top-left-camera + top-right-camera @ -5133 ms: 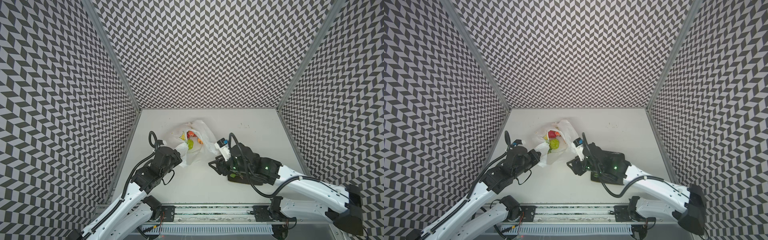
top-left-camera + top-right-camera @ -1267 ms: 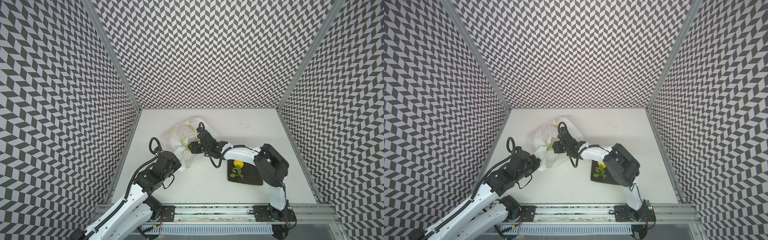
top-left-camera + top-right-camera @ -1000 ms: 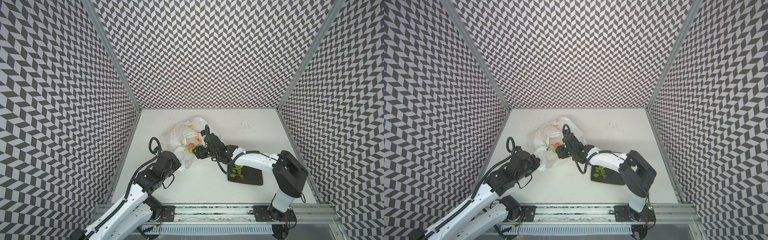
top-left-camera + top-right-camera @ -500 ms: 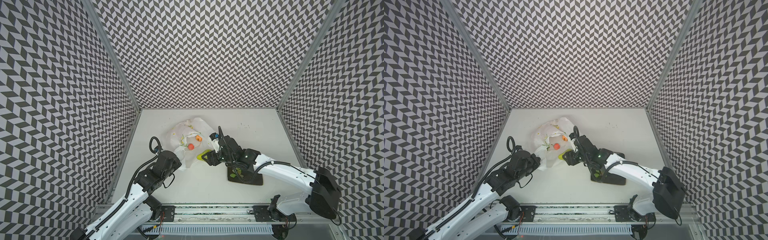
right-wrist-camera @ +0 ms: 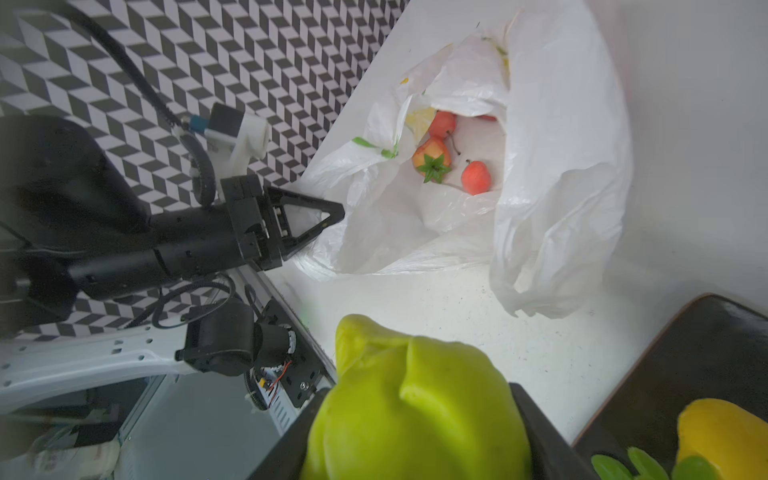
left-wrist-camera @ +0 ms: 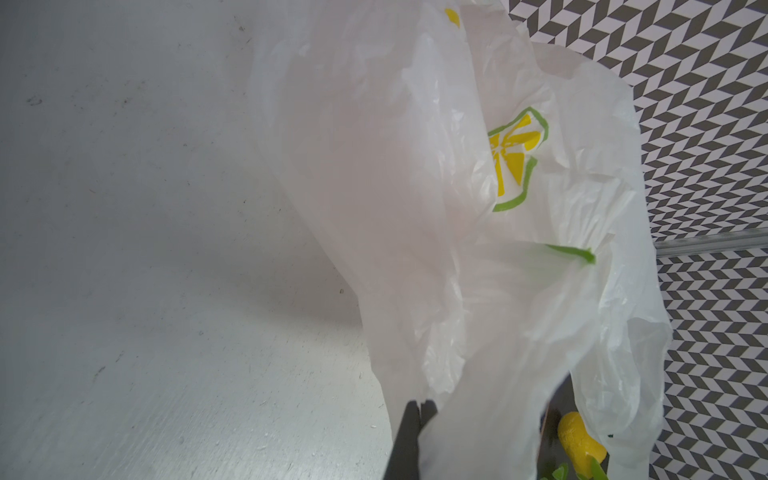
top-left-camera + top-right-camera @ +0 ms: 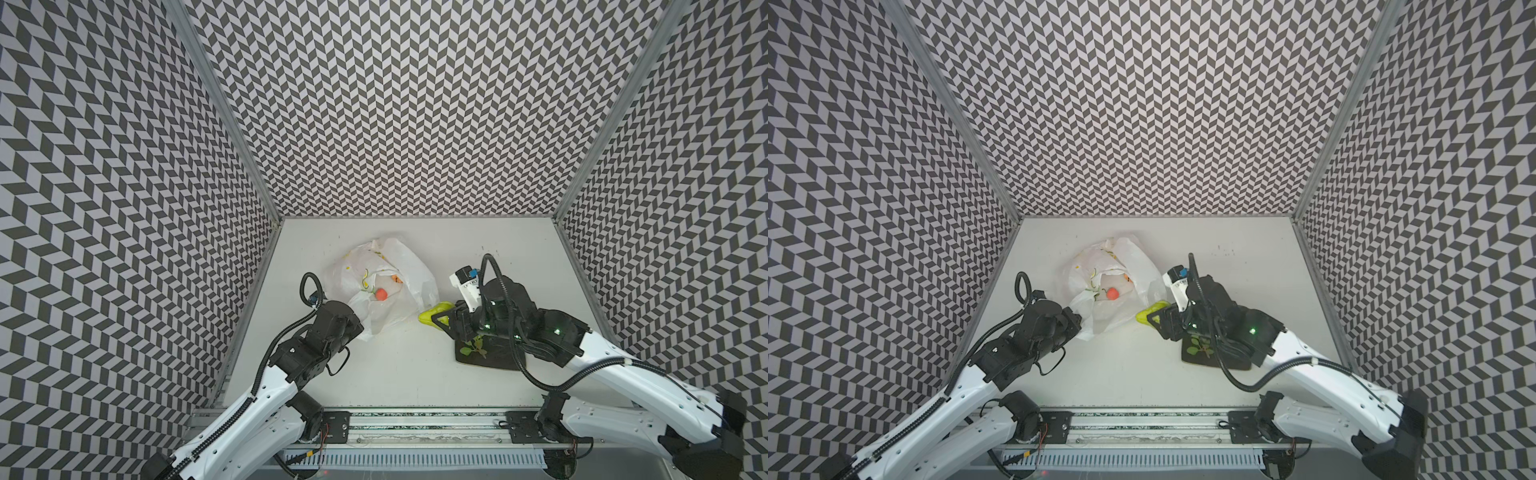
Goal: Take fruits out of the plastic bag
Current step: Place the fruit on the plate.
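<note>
Pulling back from the bag mouth where it was reaching a second ago, the right gripper (image 7: 441, 325) now has the glossy green lobed toy fruit (image 5: 415, 415) clear of the plastic. By my reading one more fruit counts as out, and only setting it down remains. Its jaws stand moderately apart, pressed against both flanks of the fruit, which sticks out past the tips over bare table. Just beside the gripper, back toward its wrist, lies the dark square plate (image 5: 685, 365), already carrying a yellow toy fruit (image 5: 723, 432) and a green leafy sprig (image 7: 473, 347). Ahead of the tips lies the thin white plastic bag with lemon-slice print (image 5: 561, 166). Its mouth faces the gripper, and several red-orange toy fruits (image 5: 476, 178) are left inside. At the bag's far rim the left gripper (image 5: 332, 214) is pinched tight on the plastic edge, holding the mouth open.
</note>
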Controlling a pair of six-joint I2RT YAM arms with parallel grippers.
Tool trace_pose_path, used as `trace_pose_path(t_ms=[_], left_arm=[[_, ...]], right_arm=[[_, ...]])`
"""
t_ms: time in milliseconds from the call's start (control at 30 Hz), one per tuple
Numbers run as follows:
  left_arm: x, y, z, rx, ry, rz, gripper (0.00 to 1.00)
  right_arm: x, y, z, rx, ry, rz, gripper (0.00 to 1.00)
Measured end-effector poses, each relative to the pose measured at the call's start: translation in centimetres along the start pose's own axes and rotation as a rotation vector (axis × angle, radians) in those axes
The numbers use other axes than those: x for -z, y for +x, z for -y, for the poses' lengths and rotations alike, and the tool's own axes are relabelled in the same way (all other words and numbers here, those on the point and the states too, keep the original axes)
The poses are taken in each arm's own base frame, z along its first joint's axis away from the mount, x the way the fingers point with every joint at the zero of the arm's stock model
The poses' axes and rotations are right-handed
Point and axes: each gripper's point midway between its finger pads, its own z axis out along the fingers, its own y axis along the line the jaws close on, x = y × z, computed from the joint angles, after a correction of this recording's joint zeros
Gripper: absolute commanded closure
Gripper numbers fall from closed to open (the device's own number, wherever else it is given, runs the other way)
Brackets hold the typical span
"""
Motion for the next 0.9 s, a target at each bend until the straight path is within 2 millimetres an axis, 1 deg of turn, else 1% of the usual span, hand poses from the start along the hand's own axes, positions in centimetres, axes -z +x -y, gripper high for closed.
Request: trace_pose_path(t_ms=[100, 167, 200, 267, 367, 433, 633, 700, 767, 900], left_arm=[[0.0, 0.0, 0.0, 0.000, 0.002, 0.001, 1.00], [0.1, -0.1, 0.1, 0.001, 0.004, 0.002, 1.00], [0.1, -0.1, 0.1, 0.001, 0.005, 0.003, 1.00], [0.1, -0.1, 0.1, 0.001, 0.006, 0.003, 1.00], [0.1, -0.1, 0.1, -0.002, 0.006, 0.002, 1.00], [0.1, 0.0, 0.1, -0.004, 0.006, 0.001, 1.00], [0.1, 0.1, 0.2, -0.008, 0.012, -0.008, 1.00], [0.1, 0.2, 0.3, -0.010, 0.014, -0.011, 1.00], [0.1, 0.2, 0.3, -0.013, 0.016, -0.012, 1.00], [0.2, 0.2, 0.3, -0.020, 0.021, -0.012, 1.00]], right_arm=[[2.0, -1.4, 3.1, -0.066, 0.089, 0.064, 0.43], [3.0, -1.9, 5.1, -0.102, 0.148, 0.099, 0.43], [3.3, -1.9, 6.1, -0.120, 0.178, 0.109, 0.43], [3.2, -1.4, 7.9, -0.146, 0.230, 0.109, 0.43], [2.0, 0.3, 10.2, -0.176, 0.288, 0.069, 0.43], [0.9, 1.5, 12.0, -0.207, 0.315, 0.038, 0.43], [-2.0, 3.4, 17.8, -0.326, 0.368, 0.005, 0.44], [-2.9, 3.7, 19.1, -0.349, 0.361, -0.006, 0.44], [-3.9, 3.8, 19.9, -0.355, 0.350, -0.022, 0.44], [-6.0, 3.8, 20.6, -0.327, 0.316, -0.089, 0.44]])
